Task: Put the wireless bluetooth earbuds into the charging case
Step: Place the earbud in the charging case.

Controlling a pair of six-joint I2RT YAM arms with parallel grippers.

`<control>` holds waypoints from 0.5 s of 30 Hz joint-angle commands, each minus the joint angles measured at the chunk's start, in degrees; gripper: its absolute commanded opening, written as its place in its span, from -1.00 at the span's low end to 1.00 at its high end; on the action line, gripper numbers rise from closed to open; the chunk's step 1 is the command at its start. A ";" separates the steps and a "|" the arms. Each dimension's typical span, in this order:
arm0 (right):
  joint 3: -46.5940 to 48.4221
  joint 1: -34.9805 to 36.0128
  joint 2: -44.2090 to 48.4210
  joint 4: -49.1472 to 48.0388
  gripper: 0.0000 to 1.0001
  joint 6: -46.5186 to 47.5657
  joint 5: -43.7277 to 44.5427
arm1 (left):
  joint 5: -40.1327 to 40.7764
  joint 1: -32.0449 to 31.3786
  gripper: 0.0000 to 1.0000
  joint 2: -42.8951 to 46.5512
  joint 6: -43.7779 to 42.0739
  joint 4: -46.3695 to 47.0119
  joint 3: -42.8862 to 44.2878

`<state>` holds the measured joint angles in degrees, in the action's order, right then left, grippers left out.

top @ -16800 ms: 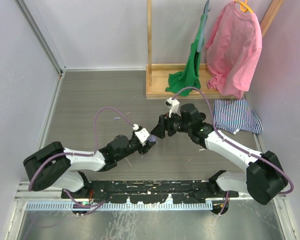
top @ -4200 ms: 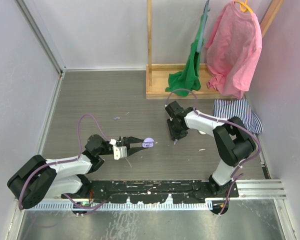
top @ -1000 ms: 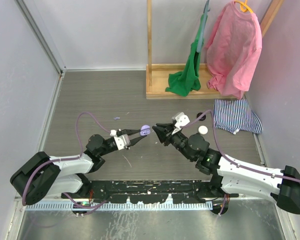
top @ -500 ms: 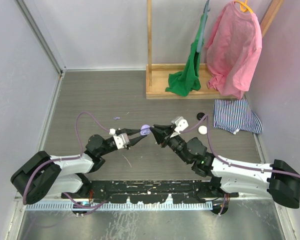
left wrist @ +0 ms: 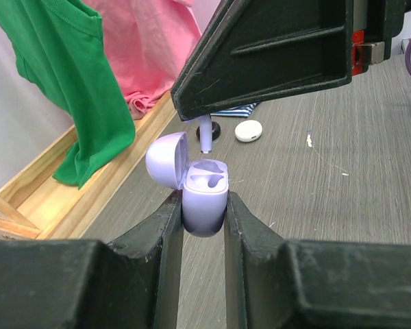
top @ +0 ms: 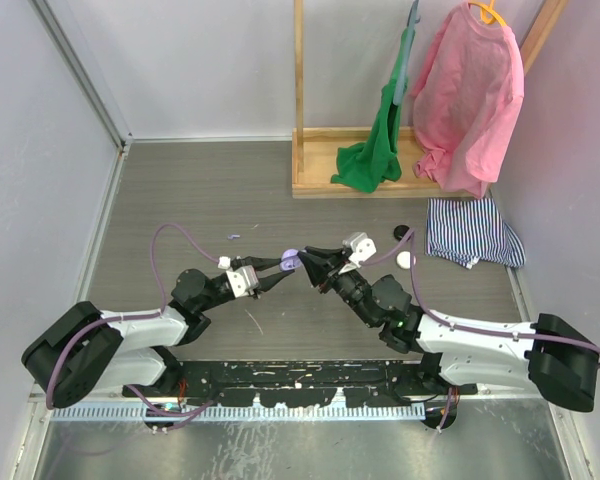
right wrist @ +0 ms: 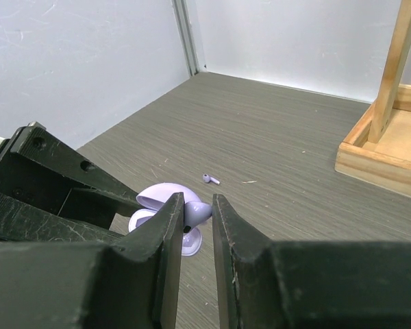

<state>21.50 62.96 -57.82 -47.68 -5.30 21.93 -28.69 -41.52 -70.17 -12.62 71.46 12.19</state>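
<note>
Left gripper: we see its jaws pinching the lilac charging case by the lower shell, one finger on each side, the case lifted off the table.
Charging case: open, its lid tipped back toward the clothes rack; two moulded wells show in the top of the shell.
Right gripper: nearly pressed together, nipping a held earbud, lilac, stem pointing down.
Held earbud: we place it just above the open case, over the side nearer the lid; we cannot tell whether the stem touches the case.
Loose earbud: lilac, lying on the table beyond the case, well apart from both claws.
White case: closed, on the table near the striped cloth.
Black puck: just beside the white case.
Wooden rack base: a shallow tray; the green garment droops into it, and the pink shirt hangs over its right end.
</note>
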 commanded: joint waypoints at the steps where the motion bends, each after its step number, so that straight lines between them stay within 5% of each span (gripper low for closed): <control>1: 0.05 0.32 -0.10 -5.03 -0.56 -1.04 -0.35 | 0.37 -0.23 -1.00 0.08 0.47 5.00 2.23; 15: 0.04 0.50 -1.64 -4.92 -0.56 -2.05 -2.06 | 0.58 -0.21 -1.00 0.56 1.45 5.01 2.27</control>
<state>21.17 62.96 -59.24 -49.23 -6.39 20.64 -28.64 -41.52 -70.15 -11.77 71.55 12.19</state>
